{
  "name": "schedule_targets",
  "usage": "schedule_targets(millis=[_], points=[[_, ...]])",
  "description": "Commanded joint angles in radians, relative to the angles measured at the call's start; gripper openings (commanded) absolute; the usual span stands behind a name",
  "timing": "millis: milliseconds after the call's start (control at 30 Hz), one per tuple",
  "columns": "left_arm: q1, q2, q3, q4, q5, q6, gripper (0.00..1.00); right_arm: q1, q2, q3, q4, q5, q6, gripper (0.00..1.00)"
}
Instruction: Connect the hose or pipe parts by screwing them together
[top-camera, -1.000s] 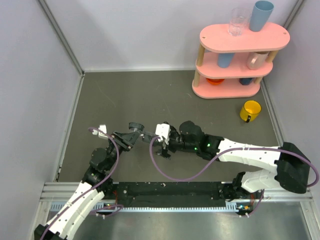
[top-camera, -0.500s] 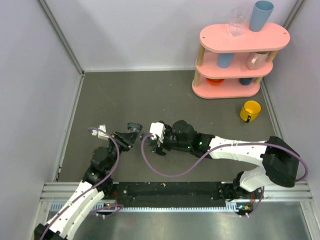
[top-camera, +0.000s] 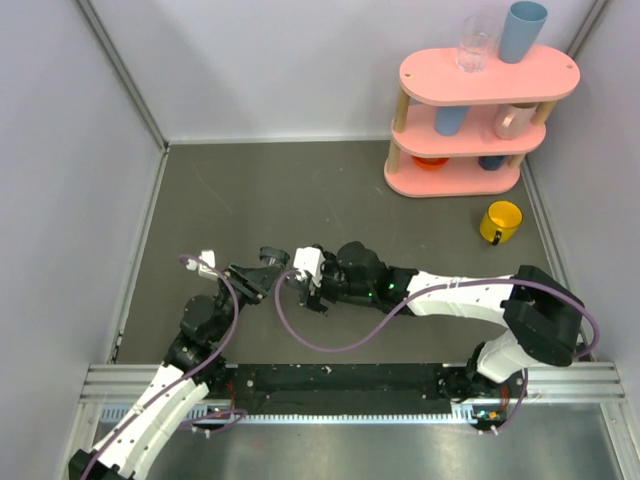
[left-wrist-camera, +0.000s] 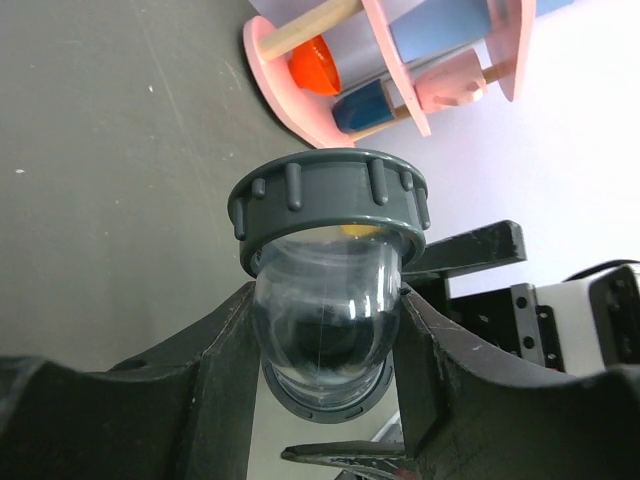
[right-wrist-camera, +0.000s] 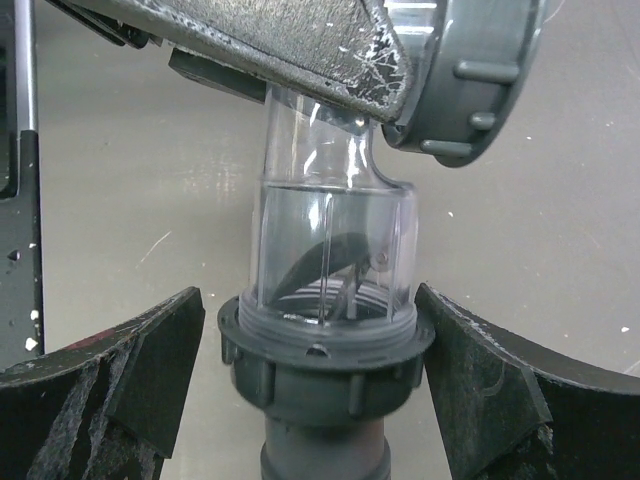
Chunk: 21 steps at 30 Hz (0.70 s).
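A robotics laboratory test cell is indicated. The grey work surface is enclosed by plain white panels set in metal framing. Two cabled robot arms are bolted to an aluminium rail. A pink shelf of cups is placed at the far right corner.

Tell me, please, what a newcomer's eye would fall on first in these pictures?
The eye goes first to just left of the middle of the table, where the left gripper is shut on a clear elbow fitting and the right gripper straddles a grey ring nut at the fitting's end. Next comes the pink shelf with cups in the far right corner, and a yellow mug on the table beside it.
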Motion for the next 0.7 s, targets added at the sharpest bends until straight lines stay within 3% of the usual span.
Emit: schedule_targets(millis=[0, 133, 167, 233, 267, 333, 433, 467, 500, 567, 600, 667], points=[[-0.007, -0.032, 0.039, 0.196, 0.042, -0.051, 0.0, 0.019, 0.025, 0.04, 0.028, -0.112, 0.018, 0.84], [-0.008, -0.041, 0.039, 0.192, 0.043, -0.046, 0.0, 0.017, 0.022, 0.04, 0.03, -0.116, 0.018, 0.73], [-0.008, -0.043, 0.035, 0.196, 0.045, -0.04, 0.0, 0.017, 0.016, 0.038, 0.03, -0.108, 0.02, 0.6], [-0.008, -0.047, 0.024, 0.218, 0.053, -0.019, 0.0, 0.014, 0.007, 0.034, 0.028, -0.105, 0.018, 0.46], [-0.007, -0.047, 0.003, 0.262, 0.065, -0.014, 0.0, 0.011, 0.004, 0.032, 0.027, -0.109, 0.02, 0.34], [-0.007, -0.043, -0.028, 0.34, 0.077, 0.006, 0.0, 0.003, -0.022, 0.031, 0.018, -0.123, 0.027, 0.18], [-0.008, 0.012, -0.109, 0.556, 0.132, 0.046, 0.01, -0.026, -0.08, 0.017, 0.024, -0.197, 0.06, 0.04], [-0.007, 0.035, -0.125, 0.601, 0.145, 0.056, 0.06, -0.032, -0.097, 0.009, 0.027, -0.218, 0.066, 0.01], [-0.007, 0.081, -0.119, 0.633, 0.173, 0.063, 0.22, -0.038, -0.114, 0.009, 0.021, -0.223, 0.07, 0.0], [-0.007, 0.115, -0.081, 0.6, 0.189, 0.081, 0.36, -0.038, -0.159, 0.012, -0.001, -0.214, 0.063, 0.0], [-0.007, 0.14, -0.068, 0.543, 0.191, 0.081, 0.48, -0.038, -0.172, 0.015, -0.03, -0.206, 0.052, 0.0], [-0.007, 0.154, -0.002, 0.468, 0.172, 0.067, 0.55, -0.038, -0.208, 0.015, -0.056, -0.159, 0.022, 0.0]])
